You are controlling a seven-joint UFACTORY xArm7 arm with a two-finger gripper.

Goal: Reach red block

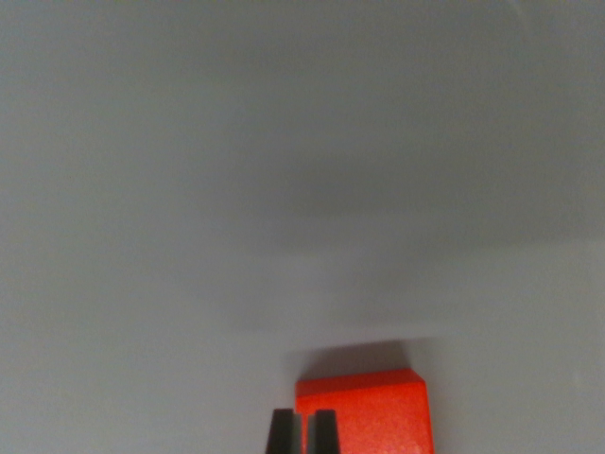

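Block: a red, square-cornered block with a matte, finely textured top [373,414] sits at the bottom edge of the wrist view, right of centre, cut off by the frame.
Surface: a plain pale grey desk [284,170], blurred, with a soft shadow just beyond the block.
Gripper: two dark fingertips [302,433] rise from the bottom edge, set close together with only a thin gap, nothing between them.
Relation: the block lies just to the wrist view's right of the gripper; the nearer fingertip overlaps the block's left edge, and contact cannot be told.
Long axis: unclear, as the block is cropped.
Arm pose: low and close over the desk, by my reading.
Progress: reach looks nearly complete.
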